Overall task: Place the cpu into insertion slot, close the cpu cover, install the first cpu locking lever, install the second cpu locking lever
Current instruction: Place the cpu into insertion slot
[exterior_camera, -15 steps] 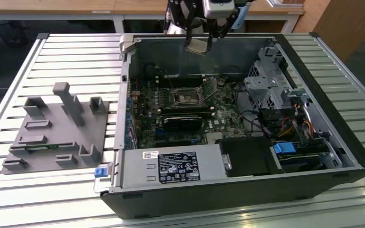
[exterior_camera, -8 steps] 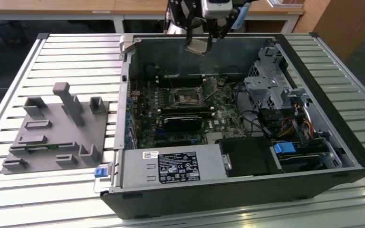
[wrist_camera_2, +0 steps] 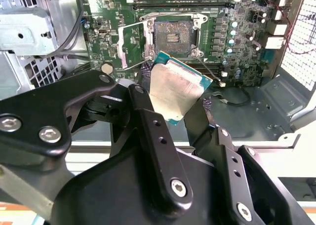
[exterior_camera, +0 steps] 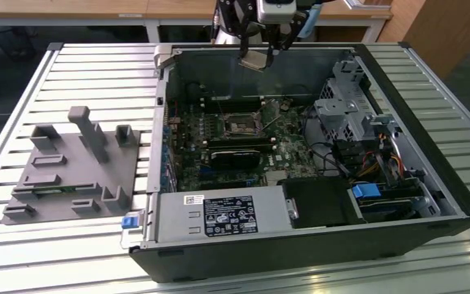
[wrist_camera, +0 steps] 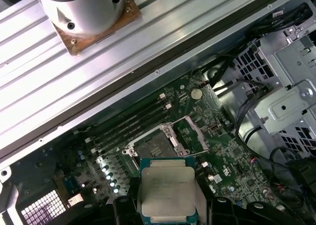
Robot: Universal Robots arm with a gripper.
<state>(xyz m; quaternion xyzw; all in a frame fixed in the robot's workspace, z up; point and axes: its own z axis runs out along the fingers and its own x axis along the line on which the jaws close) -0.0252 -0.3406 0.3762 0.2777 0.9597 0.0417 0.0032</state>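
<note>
Above pc case (exterior_camera: 300,257), claw (exterior_camera: 256,55) clenched on cpu (wrist_camera_2: 174,89), held tilted, well apart frm insertion slot (wrist_camera_2: 172,37).

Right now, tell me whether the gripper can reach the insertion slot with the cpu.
Probably yes. The gripper holds the cpu above the board, the cpu cover stands open beside the insertion slot, and nothing lies over it.
</note>
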